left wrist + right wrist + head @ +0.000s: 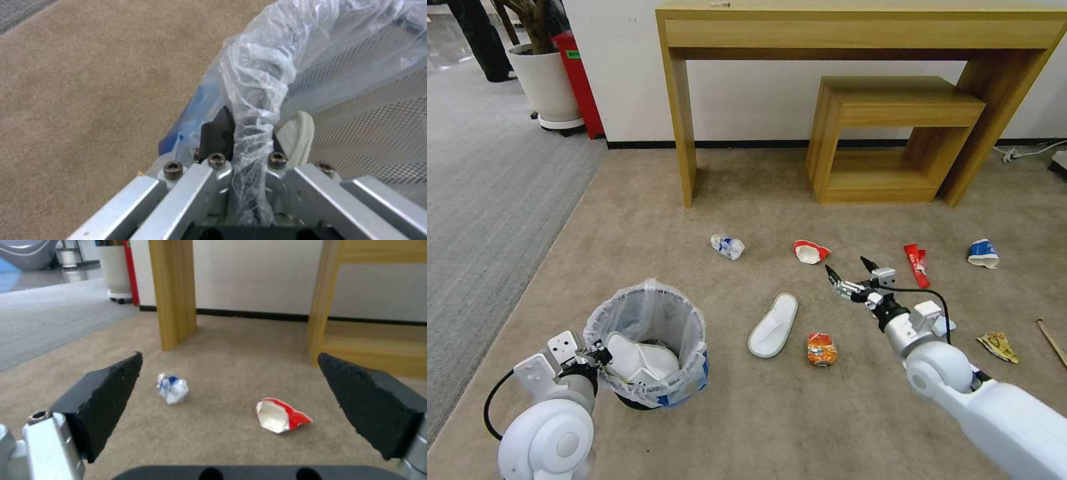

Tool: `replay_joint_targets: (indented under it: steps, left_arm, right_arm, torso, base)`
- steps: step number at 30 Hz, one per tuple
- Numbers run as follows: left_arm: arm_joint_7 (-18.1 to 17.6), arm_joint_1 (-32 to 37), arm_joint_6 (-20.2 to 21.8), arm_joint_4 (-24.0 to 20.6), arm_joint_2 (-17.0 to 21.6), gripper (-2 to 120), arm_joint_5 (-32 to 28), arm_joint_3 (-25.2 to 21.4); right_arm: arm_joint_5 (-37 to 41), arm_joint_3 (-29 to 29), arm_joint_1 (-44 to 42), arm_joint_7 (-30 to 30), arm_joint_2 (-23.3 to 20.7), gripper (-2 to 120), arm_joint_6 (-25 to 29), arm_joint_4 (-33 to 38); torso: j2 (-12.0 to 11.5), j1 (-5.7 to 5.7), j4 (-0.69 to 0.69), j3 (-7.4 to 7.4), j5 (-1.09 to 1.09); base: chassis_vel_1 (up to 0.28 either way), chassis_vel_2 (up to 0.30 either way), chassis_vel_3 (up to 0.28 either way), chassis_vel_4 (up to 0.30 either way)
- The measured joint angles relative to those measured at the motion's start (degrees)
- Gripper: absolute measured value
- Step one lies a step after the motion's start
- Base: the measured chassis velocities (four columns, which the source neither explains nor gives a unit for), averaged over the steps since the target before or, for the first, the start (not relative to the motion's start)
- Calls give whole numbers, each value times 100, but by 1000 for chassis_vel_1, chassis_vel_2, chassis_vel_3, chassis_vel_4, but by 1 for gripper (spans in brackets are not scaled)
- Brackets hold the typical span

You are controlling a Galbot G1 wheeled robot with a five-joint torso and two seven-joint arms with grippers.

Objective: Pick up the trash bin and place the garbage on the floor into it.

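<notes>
The trash bin (650,317), lined with a crinkly plastic bag, stands low at my front left on the beige floor (694,427). My left gripper (602,353) is shut on its near rim; in the left wrist view the left gripper (249,128) pinches the bag-wrapped rim (258,83). One white slipper (640,363) lies inside the bin. My right gripper (850,268) hangs open over the carpet, just short of a crushed red-white cup (810,251) (280,415). Other garbage includes a white slipper (774,325), an orange can (822,349) and a blue-white crumple (727,246) (172,389).
Farther right lie a red wrapper (918,265), a blue-white cup (983,254), a yellow wrapper (998,346) and a wooden stick (1052,342). A wooden desk (680,120) with a stool (894,140) under it stands against the wall. Grey carpet (487,200) runs along the left.
</notes>
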Motion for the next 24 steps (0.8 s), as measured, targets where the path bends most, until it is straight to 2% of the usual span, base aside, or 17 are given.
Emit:
replay_joint_targets:
  steps: [5,14,24]
  left_arm:
    - [4,-4,-6,1,22,1,-3,-3]
    - [-43,-12,-4,-69,130,1,-144,-94]
    - [-226,-51,35,-314,382,1,-680,-609]
  right_arm:
    - [-203,341,-364,-47,27,100,62,92]
    - [-295,576,-559,-69,-3,100,81,186]
    - [-334,942,-917,-57,-108,99,63,380]
  torso:
    - [0,0,0,0,0]
    - [0,0,0,0,0]
    - [0,0,0,0,0]
  base:
    - [0,0,0,0]
    - [0,0,0,0]
    - [0,0,0,0]
